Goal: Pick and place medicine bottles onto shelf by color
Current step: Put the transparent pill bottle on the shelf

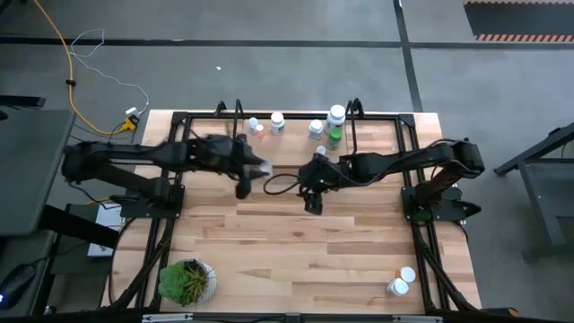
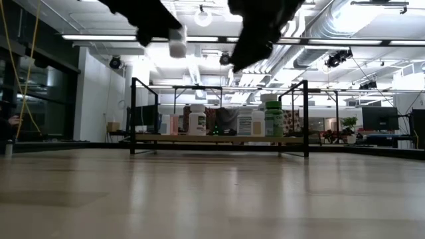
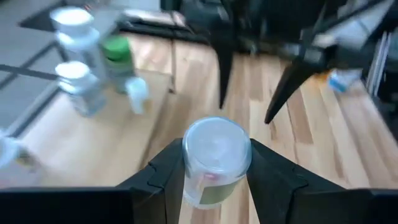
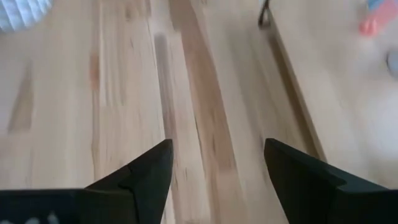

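Note:
My left gripper (image 1: 259,168) is shut on a white-capped white medicine bottle (image 3: 216,163), high above the table in the low view (image 2: 176,41), just in front of the shelf (image 1: 377,115). My right gripper (image 4: 217,146) is open and empty over the bare tabletop, near the middle (image 1: 311,186), close to the left gripper. Several bottles stand on the shelf board on their bases: white ones (image 1: 277,121) (image 1: 316,127), a green one (image 1: 334,137) and a small orange one (image 1: 261,132). One more white bottle and an orange, white-capped one stand at the near right. My left gripper pinches the bottle between its two fingers (image 3: 171,171), on opposite sides of the body (image 3: 194,186) just below the cap. The cap (image 3: 217,142) shows between the fingertips. The bottle is lifted clear of the table and the shelf.
The shelf's black wire posts (image 2: 133,116) (image 2: 305,118) rise at its corners. A green potted plant (image 1: 186,280) stands at the near left. The right arm (image 3: 280,50) lies close in front of my left gripper. Bare tabletop (image 1: 296,242) lies between the shelf and the near edge.

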